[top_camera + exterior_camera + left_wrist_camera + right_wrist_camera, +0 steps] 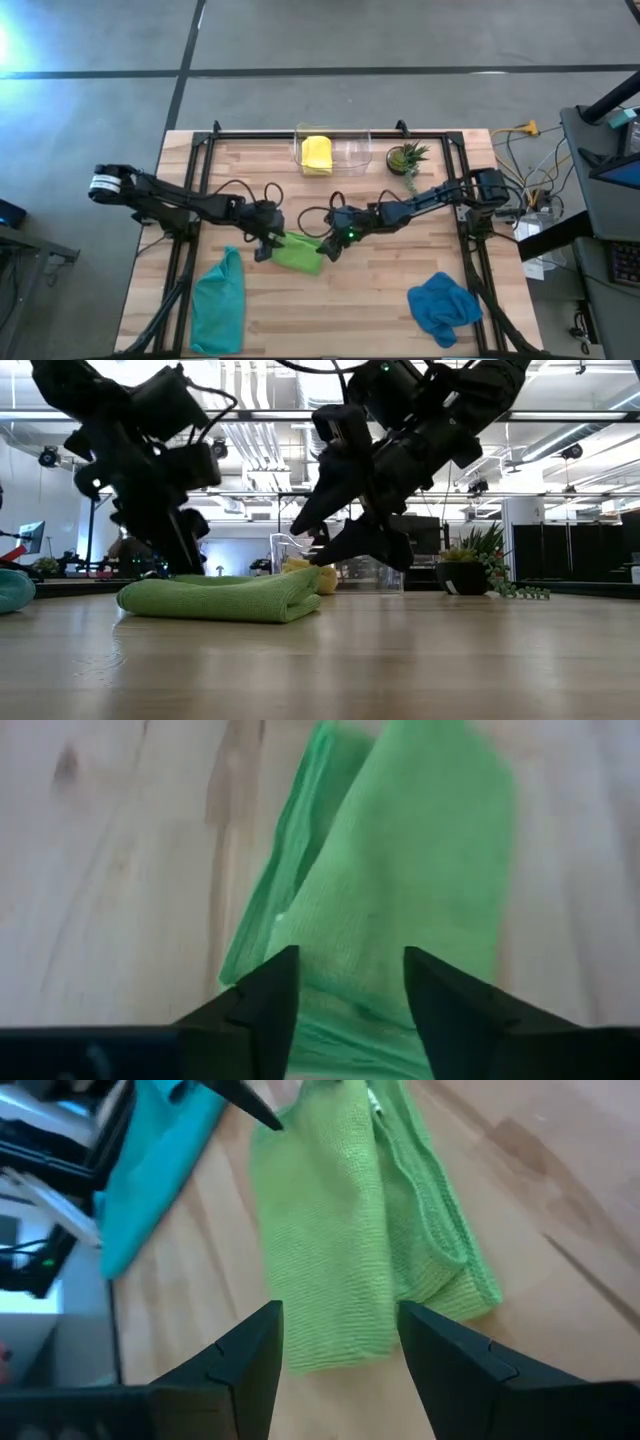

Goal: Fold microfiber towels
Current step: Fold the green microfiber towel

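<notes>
1. the teal towel [219, 300] lay bunched lengthwise at the left front of the wooden table [380, 320], well apart from my arms.
2. my left gripper [266, 247] hung low at the left end of the lime green towel [298, 251]; its fingers [262, 1010] stood apart with the cloth showing between them, gripping nothing.
3. the lime green towel lay folded flat near the middle of the table, its layered edge showing on one side [440, 1240] and its rounded fold toward the right in the low view [225, 597].
4. my right gripper [330, 246] hovered at the towel's right end, just above it; its fingers [245, 1365] were spread as well, with the towel's near edge lying between them and nothing clamped.
5. the yellow towel [317, 154] sat folded in a clear bin [352, 150] at the back edge of the table.
6. a small potted plant [406, 158] stood just right of the bin.
7. the blue towel [443, 305] lay crumpled at the right front of the table.
</notes>
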Motion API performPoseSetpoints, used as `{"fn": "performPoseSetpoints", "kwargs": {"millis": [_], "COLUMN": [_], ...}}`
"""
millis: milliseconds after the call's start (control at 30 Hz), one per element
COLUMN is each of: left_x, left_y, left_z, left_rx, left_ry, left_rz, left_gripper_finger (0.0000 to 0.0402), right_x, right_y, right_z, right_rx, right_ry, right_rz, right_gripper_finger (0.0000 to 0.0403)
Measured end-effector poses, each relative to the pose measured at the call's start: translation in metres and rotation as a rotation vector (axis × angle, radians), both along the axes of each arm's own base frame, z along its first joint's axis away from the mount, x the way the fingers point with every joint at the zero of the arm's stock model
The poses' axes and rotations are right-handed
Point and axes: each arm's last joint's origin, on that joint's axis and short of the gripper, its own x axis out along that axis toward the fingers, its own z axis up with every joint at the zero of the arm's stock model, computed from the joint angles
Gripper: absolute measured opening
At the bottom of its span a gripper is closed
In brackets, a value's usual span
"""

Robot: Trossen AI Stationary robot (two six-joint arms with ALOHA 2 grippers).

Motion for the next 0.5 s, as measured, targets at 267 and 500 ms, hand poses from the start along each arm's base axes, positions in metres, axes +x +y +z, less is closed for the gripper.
{"fn": "performPoseSetpoints", "kwargs": {"millis": [267, 500], "left_x": [0.005, 0.005], "left_y": [0.001, 0.000], "left_z": [-0.018, -0.018], "left_rx": [-0.001, -0.024], "left_ry": [0.082, 0.091], "left_rz": [0.037, 0.056], "left_gripper_finger": [0.0195, 0.0196], "right_x": [0.020, 0.040], "right_y": [0.006, 0.010], "right_z": [-0.008, -0.010], "right_rx": [-0.013, -0.020], "right_ry": [0.102, 0.179], "right_rz": [0.023, 0.028], "right_gripper_finger": [0.0182, 0.0130]}}
